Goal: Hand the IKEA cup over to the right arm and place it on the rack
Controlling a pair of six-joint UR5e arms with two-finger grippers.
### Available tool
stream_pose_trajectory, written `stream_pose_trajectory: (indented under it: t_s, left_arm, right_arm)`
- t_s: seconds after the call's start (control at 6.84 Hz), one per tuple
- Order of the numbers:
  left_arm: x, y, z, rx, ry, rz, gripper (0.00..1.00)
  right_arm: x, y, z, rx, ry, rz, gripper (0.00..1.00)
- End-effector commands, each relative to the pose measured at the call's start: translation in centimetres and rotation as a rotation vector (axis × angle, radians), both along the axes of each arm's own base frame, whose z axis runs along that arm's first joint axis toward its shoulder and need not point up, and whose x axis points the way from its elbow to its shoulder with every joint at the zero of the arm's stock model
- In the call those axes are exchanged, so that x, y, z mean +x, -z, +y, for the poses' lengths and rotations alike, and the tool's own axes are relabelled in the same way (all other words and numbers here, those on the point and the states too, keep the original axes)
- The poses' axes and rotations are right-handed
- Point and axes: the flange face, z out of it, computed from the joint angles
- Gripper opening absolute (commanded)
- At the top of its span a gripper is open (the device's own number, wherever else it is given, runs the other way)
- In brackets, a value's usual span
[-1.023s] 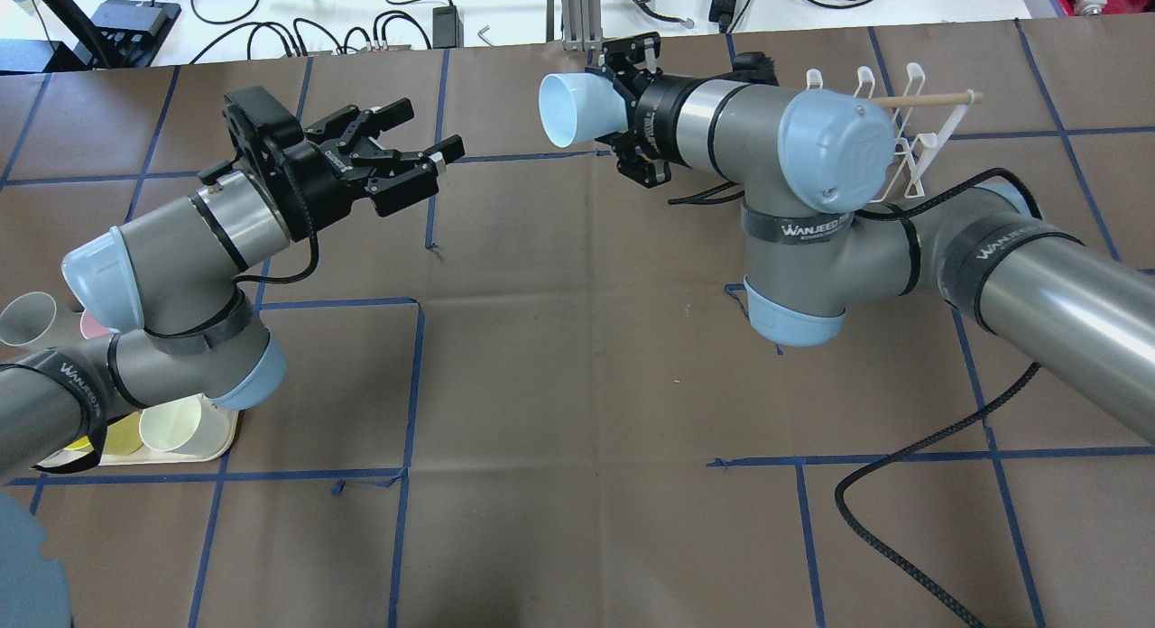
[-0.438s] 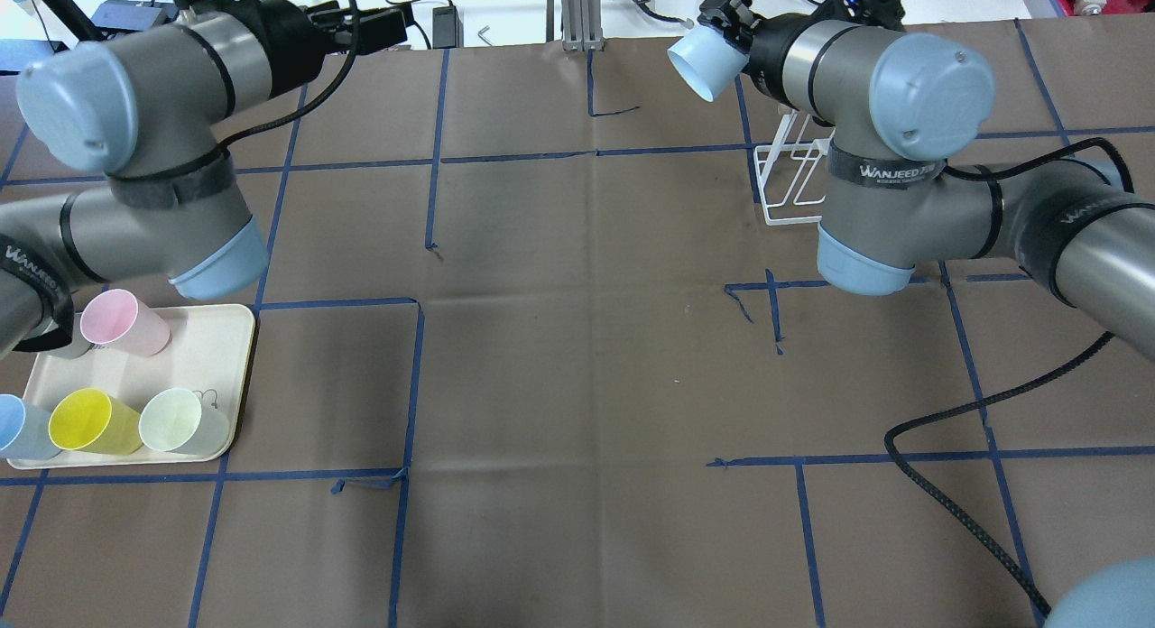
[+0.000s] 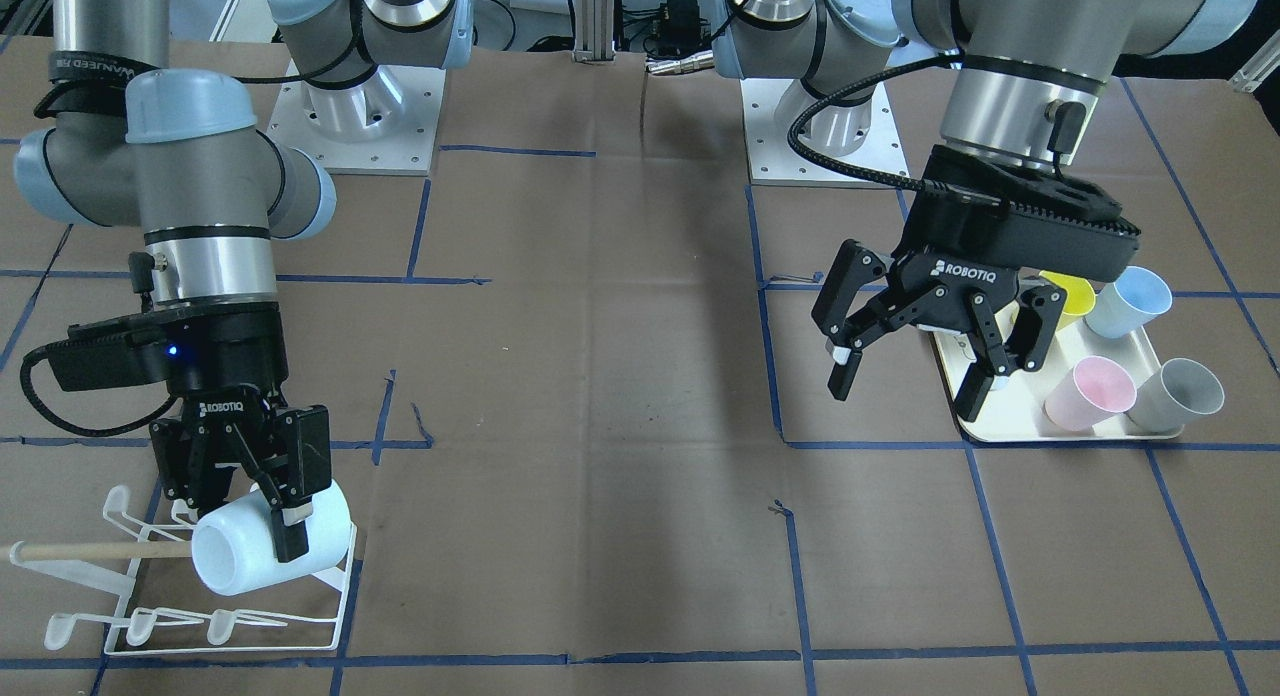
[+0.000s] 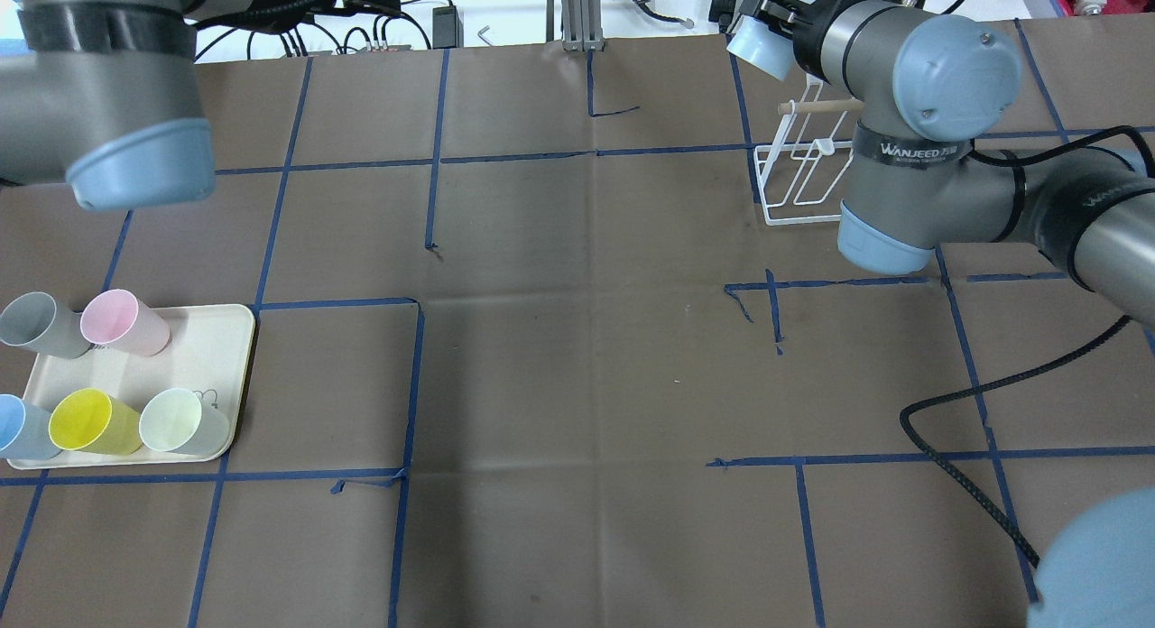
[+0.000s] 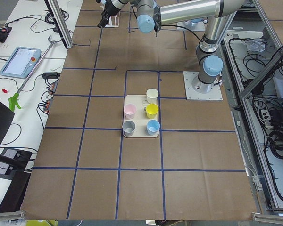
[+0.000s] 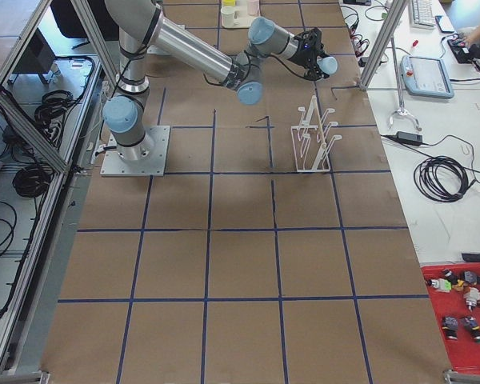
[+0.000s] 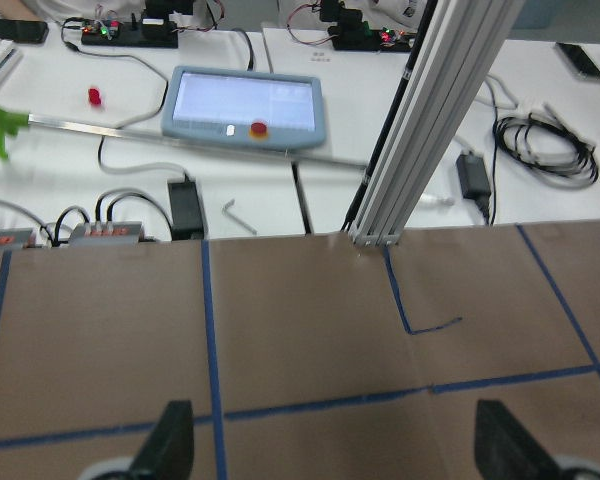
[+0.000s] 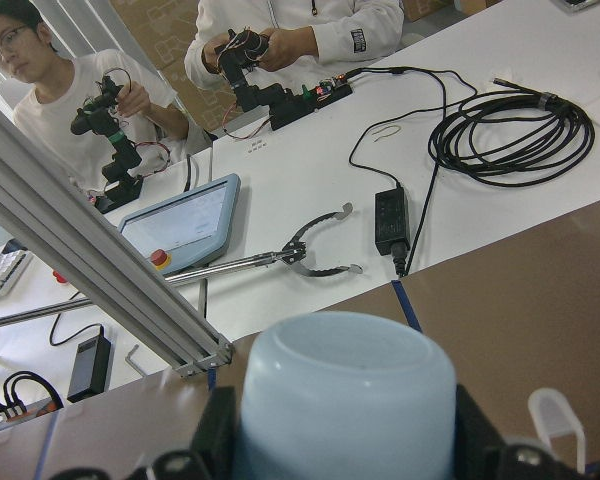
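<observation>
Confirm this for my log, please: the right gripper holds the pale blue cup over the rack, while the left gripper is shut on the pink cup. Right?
No. The left gripper is open and empty; the pink cup sits on the tray, as the exterior front-facing view shows. The right gripper does hold the pale blue cup over the rack.

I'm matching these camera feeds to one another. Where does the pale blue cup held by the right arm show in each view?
Front-facing: cup lower left, overlapping the rack.
Overhead: cup top right.
Exterior left: can't tell.
Exterior right: cup top, right of centre.
Left wrist: not in it.
Right wrist: cup bottom centre.
Shared landmark: the rack beside it.
</observation>
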Motion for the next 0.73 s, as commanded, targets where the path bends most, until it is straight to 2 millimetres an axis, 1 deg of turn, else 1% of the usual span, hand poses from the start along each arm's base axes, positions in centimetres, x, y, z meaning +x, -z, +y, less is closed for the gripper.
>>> stream_pose_trajectory:
  t_s: [0.0, 0.15, 0.29, 0.44, 0.58]
  left_arm:
    - [0.2, 0.5, 1.9, 0.337, -0.016, -0.034, 0.99]
    - [0.3, 1.3, 3.1, 0.444, -0.016, -0.033, 0.99]
    - [0.9, 1.8, 4.6, 0.558, -0.027, -0.039, 0.99]
    - [2.0, 1.6, 5.6, 0.582, -0.053, -0.162, 0.99]
    - [2.3, 2.3, 6.3, 0.604, -0.056, -0.184, 0.99]
  right_arm:
    - [-4.2, 0.9, -4.3, -0.069, -0.057, 0.225, 0.15]
    - [-5.7, 3.3, -5.7, -0.041, -0.071, 0.263, 0.15]
    - [-6.8, 4.8, -6.3, -0.037, -0.065, 0.279, 0.15]
    - [-7.0, 5.9, -6.5, -0.032, -0.063, 0.281, 0.15]
    - [-6.9, 6.6, -6.9, -0.025, -0.068, 0.283, 0.15]
